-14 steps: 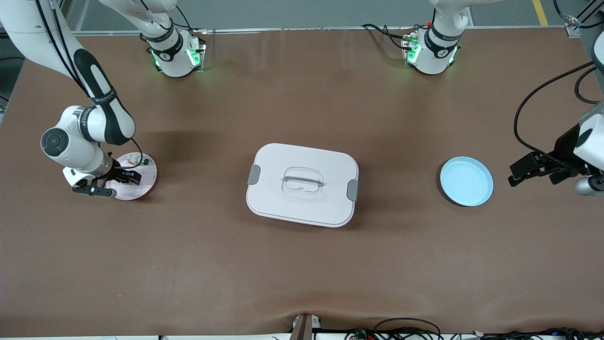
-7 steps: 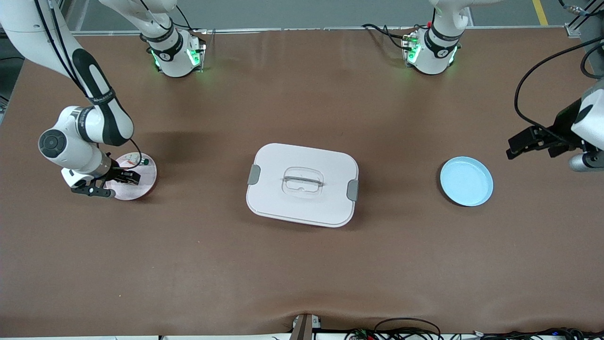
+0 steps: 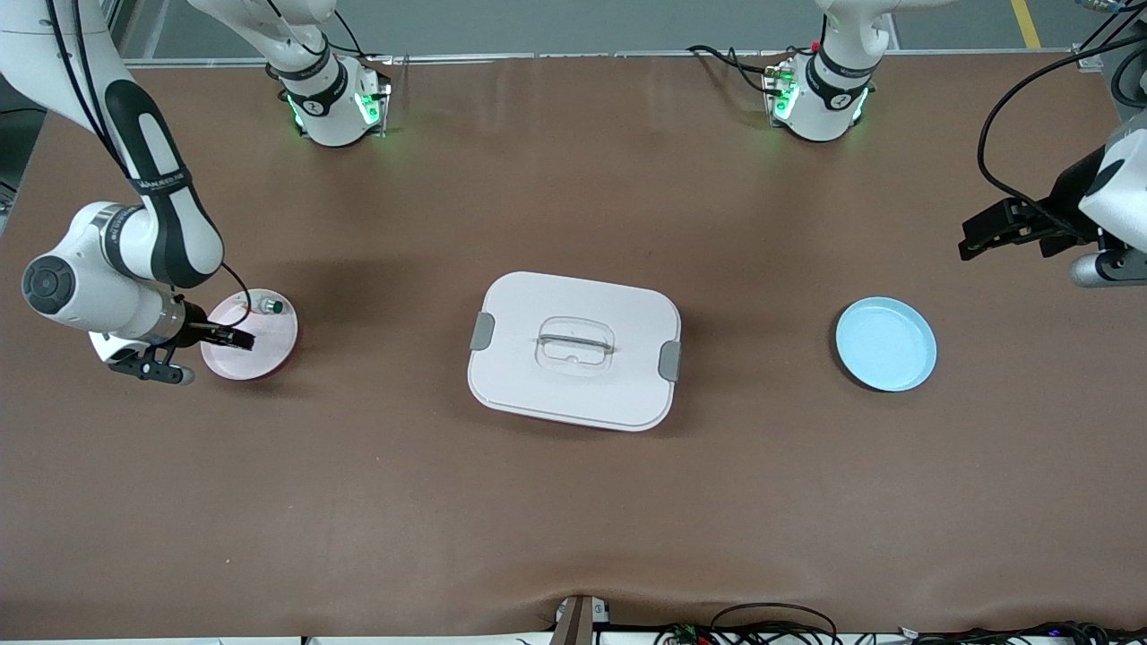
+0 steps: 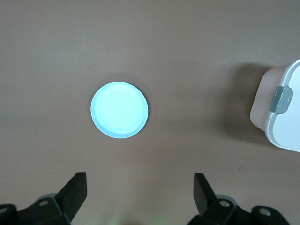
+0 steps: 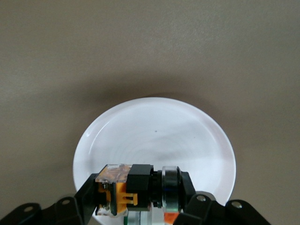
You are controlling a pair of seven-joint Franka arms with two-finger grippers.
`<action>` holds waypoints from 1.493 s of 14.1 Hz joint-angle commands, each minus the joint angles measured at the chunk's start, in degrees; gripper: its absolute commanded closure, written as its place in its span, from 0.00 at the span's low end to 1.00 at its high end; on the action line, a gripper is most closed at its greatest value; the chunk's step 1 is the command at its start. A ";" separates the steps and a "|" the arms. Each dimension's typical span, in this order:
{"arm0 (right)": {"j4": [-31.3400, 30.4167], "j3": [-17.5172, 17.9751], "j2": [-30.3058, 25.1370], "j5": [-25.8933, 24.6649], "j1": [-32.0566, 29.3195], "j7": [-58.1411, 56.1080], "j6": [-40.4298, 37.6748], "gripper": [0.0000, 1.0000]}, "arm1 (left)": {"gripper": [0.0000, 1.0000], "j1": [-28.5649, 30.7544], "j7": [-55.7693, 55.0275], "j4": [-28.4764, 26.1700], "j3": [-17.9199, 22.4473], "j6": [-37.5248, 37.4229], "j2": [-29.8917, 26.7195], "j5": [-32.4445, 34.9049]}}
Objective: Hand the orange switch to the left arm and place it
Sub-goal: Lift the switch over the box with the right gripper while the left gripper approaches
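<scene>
My right gripper (image 3: 231,339) is shut on the orange switch (image 5: 138,183), a small black body with orange parts and a clear end. It holds the switch just above the pink plate (image 3: 269,348), which looks white in the right wrist view (image 5: 154,136). The white box (image 3: 573,349) with grey latches sits at the table's middle, and its corner shows in the left wrist view (image 4: 281,117). My left gripper (image 3: 972,237) is open and empty in the air, over bare table beside the blue plate (image 3: 885,344), as the left wrist view (image 4: 140,183) shows.
A small silver switch with a green cap (image 3: 269,306) lies on the pink plate's rim side toward the bases. The blue plate (image 4: 119,110) holds nothing. Cables trail from the left arm at its end of the table.
My right gripper has lifted the orange switch. My left gripper has moved toward the bases' side, away from the blue plate.
</scene>
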 commanded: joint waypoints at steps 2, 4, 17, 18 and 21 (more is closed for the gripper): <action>4.22 0.13 -2.20 7.54 1.80 3.18 -9.24 1.00 | 0.00 0.35 -0.25 -0.30 -0.33 -1.17 -1.25 0.10; 5.99 0.21 -2.98 8.26 4.25 8.52 -12.42 1.00 | 0.00 0.53 -0.16 0.05 0.11 -1.25 -1.33 -4.44; 27.35 0.21 -2.29 12.47 25.43 53.26 -26.06 1.00 | 0.00 -1.04 -5.70 -0.03 -0.42 1.63 -0.37 -41.81; 28.49 0.13 -1.76 15.44 26.66 55.72 -25.97 1.00 | 0.00 -2.79 -5.78 -0.21 -0.42 3.56 -0.19 -42.96; 35.25 0.12 2.01 19.34 30.18 64.94 -25.88 1.00 | 0.00 -7.54 -5.79 -0.47 -0.42 11.29 2.00 -46.29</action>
